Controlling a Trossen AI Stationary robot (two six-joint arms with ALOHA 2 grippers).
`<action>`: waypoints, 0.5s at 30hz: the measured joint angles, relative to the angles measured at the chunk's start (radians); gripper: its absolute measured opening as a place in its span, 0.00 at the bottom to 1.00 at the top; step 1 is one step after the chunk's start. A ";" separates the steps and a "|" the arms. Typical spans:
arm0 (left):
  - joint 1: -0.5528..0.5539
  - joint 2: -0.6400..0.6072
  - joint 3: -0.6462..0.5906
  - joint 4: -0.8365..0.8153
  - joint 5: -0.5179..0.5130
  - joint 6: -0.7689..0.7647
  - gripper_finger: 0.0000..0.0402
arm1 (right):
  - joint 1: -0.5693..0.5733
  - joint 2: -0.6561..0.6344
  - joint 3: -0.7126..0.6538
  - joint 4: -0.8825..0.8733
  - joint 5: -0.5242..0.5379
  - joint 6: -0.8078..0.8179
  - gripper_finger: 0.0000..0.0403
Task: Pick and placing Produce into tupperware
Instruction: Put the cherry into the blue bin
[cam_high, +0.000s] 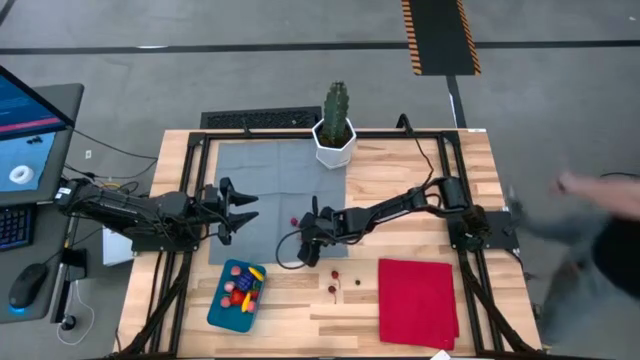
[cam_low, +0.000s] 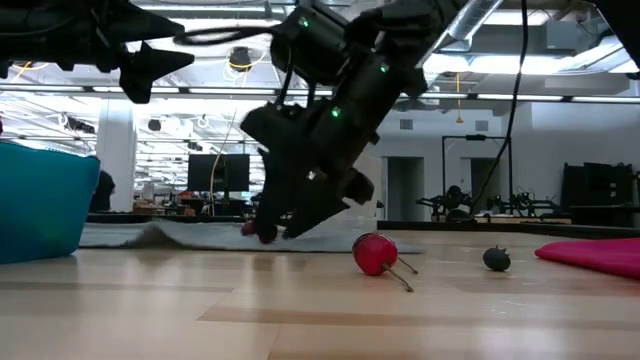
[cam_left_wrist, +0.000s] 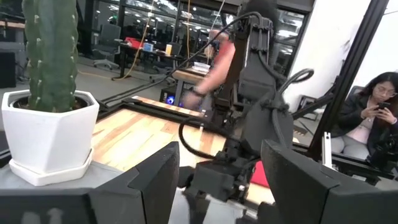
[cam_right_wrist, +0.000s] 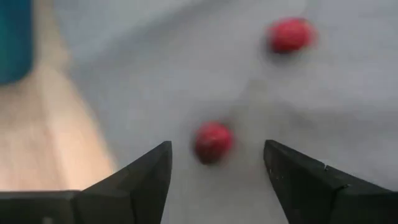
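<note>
The right end effector (cam_right_wrist: 214, 165) hangs low over the grey mat (cam_high: 270, 170), tilted downward, its two fingers parted with nothing between them yet. A small red fruit (cam_right_wrist: 212, 142) lies on the mat directly ahead of the gap, roughly centred between the fingertips and just beyond them. A second red piece (cam_right_wrist: 289, 34) sits farther out in front, toward one finger's side. The step in hand looks like a grasp of the nearer fruit.

To do it well, the end effector should come straight down until the fingertips bracket the fruit at its widest part, then close gently. The piece is round and light, so an off-centre squeeze would likely flick it across the mat. Keeping the tips just shy of the fabric should avoid snagging it.

The tupperware (cam_high: 233, 296) lies near this end effector, on the bare wooden worktop (cam_high: 420, 180) just off the mat's edge, with several coloured pieces already inside. Two more stemmed fruits, a red one (cam_low: 376, 253) and a dark one (cam_low: 496, 259), rest on the wood nearby, between the end effector and the red cloth (cam_high: 417, 298). Exactly which fruits they are is hard to tell.

The left end effector (cam_high: 243, 207) waits over the mat's other edge, partly open and empty.
</note>
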 joint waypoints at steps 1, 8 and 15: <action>0.000 0.000 0.000 -0.005 0.000 0.000 0.54 | 0.000 0.000 0.013 -0.017 -0.009 0.003 0.68; 0.000 0.000 0.000 -0.021 0.003 -0.030 0.54 | 0.001 0.006 0.057 -0.151 -0.004 -0.001 0.50; 0.000 0.000 0.000 -0.031 0.003 -0.037 0.54 | 0.002 0.006 0.058 -0.172 0.009 -0.023 0.26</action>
